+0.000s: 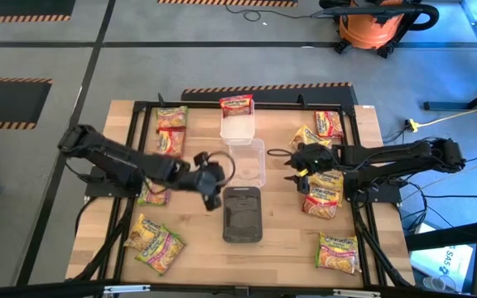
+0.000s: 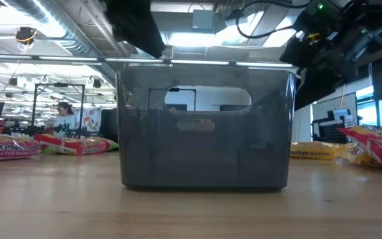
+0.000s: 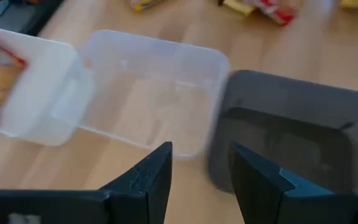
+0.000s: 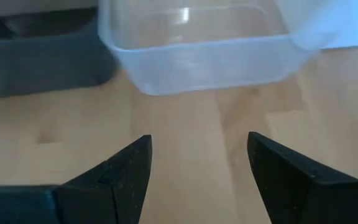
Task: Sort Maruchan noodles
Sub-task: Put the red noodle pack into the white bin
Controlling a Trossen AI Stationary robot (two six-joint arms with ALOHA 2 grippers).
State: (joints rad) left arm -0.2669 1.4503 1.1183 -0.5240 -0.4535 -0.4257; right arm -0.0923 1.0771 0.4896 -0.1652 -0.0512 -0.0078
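Note:
Three trays stand in a row down the table's middle: a white tray (image 1: 237,128) at the far end with one red noodle packet (image 1: 236,105) lying in it, a clear tray (image 1: 248,162) and a dark tray (image 1: 243,214). Other Maruchan packets lie on the wood in loose groups at the left (image 1: 171,130) (image 1: 157,245) and right (image 1: 325,195) (image 1: 339,252). My left gripper (image 1: 215,192) (image 3: 201,152) hovers open just left of the clear and dark trays, with nothing between its fingers. My right gripper (image 1: 291,170) (image 4: 197,146) stands open and bare on the clear tray's (image 4: 204,56) right side.
A black frame (image 1: 247,105) runs around the working area of the table. Bare wood lies between the trays and the packet groups on either side. In the low view the dark tray (image 2: 204,126) fills the middle, with packets (image 2: 8,147) (image 2: 377,146) beside it.

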